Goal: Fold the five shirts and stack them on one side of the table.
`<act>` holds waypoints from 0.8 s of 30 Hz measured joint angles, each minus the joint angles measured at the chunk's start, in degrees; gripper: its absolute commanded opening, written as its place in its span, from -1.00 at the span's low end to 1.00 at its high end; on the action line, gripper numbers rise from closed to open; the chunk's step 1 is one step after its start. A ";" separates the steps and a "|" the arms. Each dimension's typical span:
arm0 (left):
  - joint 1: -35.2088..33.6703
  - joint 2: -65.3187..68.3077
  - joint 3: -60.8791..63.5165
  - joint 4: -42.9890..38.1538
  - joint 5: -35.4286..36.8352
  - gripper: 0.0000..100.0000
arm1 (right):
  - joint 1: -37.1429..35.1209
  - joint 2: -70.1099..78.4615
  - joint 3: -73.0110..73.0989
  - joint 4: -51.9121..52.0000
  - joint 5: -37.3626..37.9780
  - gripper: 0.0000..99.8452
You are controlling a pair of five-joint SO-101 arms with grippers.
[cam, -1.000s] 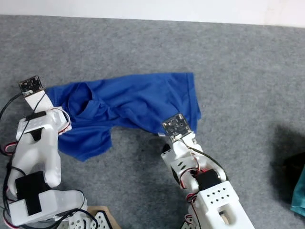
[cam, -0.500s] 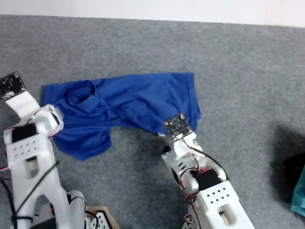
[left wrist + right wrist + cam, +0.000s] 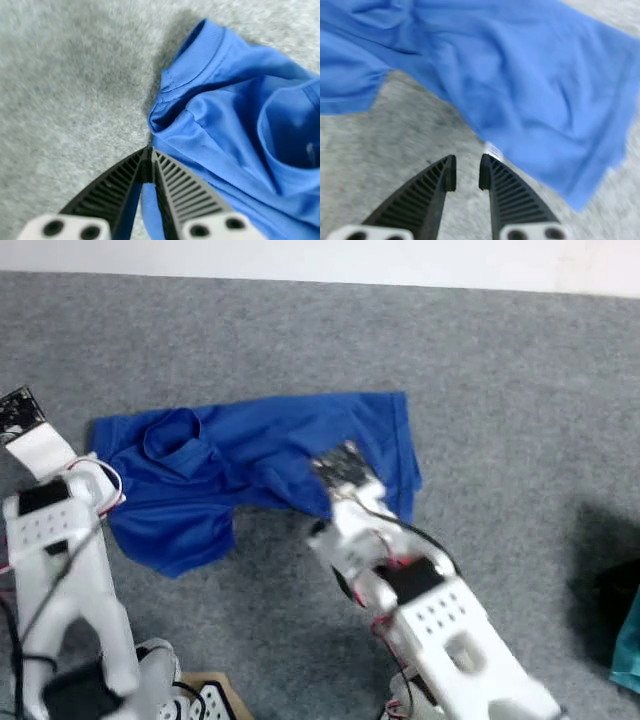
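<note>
A blue shirt (image 3: 270,455) lies spread and wrinkled on the grey carpet, collar (image 3: 172,435) toward the left. In the left wrist view my left gripper (image 3: 150,152) is shut, its tips meeting right on the shirt's (image 3: 235,125) sleeve edge with blue cloth running under them. The left arm (image 3: 50,520) stands at the shirt's left end. My right gripper (image 3: 466,174) is slightly open over bare carpet just short of the shirt's hem (image 3: 530,115), close to a small white label (image 3: 493,150). The right arm (image 3: 400,580) reaches over the shirt's lower edge.
A teal cloth (image 3: 628,640) and a dark shape (image 3: 615,585) sit at the right edge. A wooden piece (image 3: 215,695) shows between the arm bases. Grey carpet (image 3: 520,390) stretches far and right of the shirt.
The left arm swung left and the shirt's left end shifted slightly left with it. The right arm moved forward and left, now over the shirt's lower hem.
</note>
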State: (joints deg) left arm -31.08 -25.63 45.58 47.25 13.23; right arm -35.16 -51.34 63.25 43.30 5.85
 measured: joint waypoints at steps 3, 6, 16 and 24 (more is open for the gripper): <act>0.00 5.36 -3.16 0.00 2.81 -0.99 | -4.40 10.81 -9.23 -1.67 0.00 -0.82; 0.00 9.76 -5.01 -0.53 5.71 -0.99 | -8.44 21.71 -17.41 -7.12 0.00 -0.82; 0.00 15.12 -5.98 -10.20 16.18 -0.99 | -15.47 56.79 -39.30 -21.36 0.00 -0.98; 4.22 15.12 -5.98 -15.30 18.37 -0.99 | -14.07 62.42 -46.77 -22.07 0.00 -0.98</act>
State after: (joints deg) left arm -26.86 -10.51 39.60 31.96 31.60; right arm -49.23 11.08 16.48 21.23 5.85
